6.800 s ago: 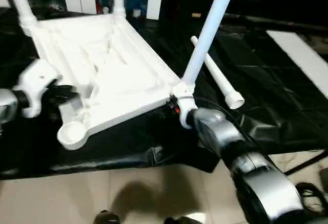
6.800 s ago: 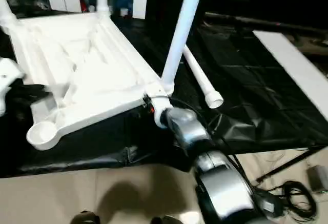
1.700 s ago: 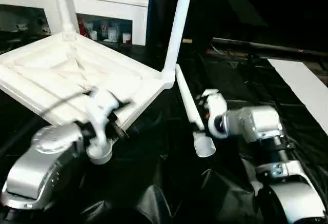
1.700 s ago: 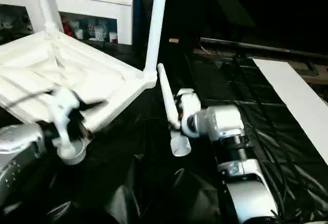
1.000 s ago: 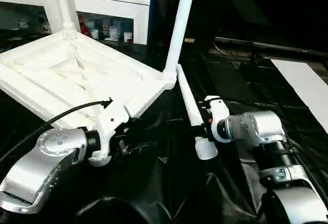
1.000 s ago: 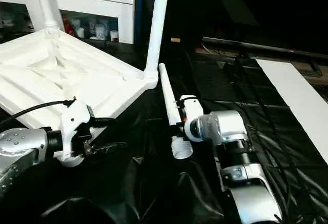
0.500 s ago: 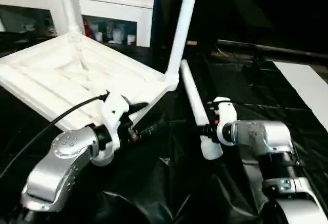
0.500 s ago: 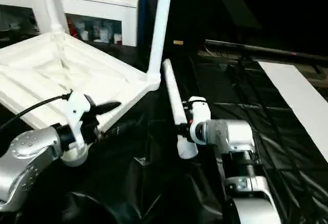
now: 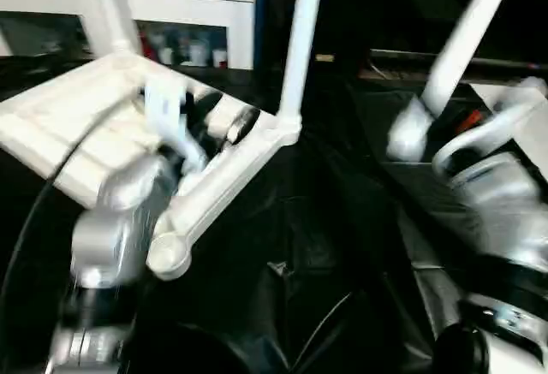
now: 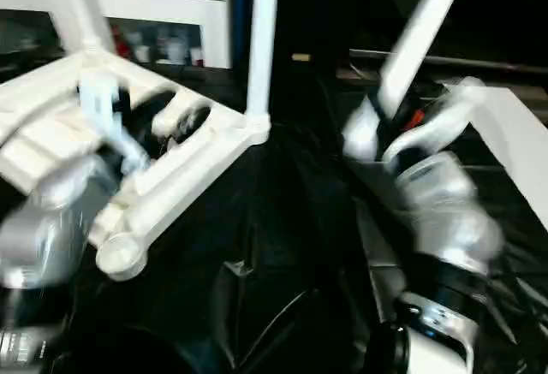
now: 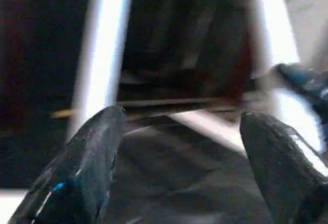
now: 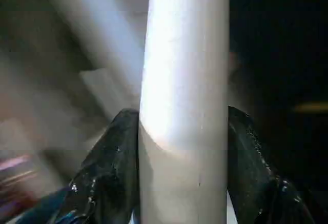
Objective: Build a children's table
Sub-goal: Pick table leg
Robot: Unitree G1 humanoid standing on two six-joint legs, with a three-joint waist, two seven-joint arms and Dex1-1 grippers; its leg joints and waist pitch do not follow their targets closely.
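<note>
Nearest me on the left, the empty corner socket [image 9: 169, 255] of the tabletop [image 9: 77, 126] sticks out over the black-draped work table [image 9: 325, 220], and I judge that's the spot waiting for the last leg. The top lies underside up, its ribbed side facing me, running away to the far left. My left gripper [image 11: 179, 147] hangs over that top with its jaws spread wide and nothing between them; in the left wrist view I see only black drape and white tubes beyond the fingers [image 11: 89, 162]. Over on the right, my right gripper [image 12: 182, 162] is pinching the loose leg [image 9: 454, 49], black fingers pressed on either side of the tube, and the leg angles up and away to the far right, lifted clear of the drape. I'm reading this leg as hollow plastic: light, stiff, and smooth enough to twist or slide in a two-finger pinch, so I'd want the hold to stay low near the thick end [image 9: 409, 134], where I have the best control for steering it into the socket. The top looks rigid but light too, so I expect it to skate on the slick drape when I push in; bracing its rim [image 9: 231, 169] with the left seems wise. Further back, two fitted legs [image 9: 295, 40] stand upright from their corners.
</note>
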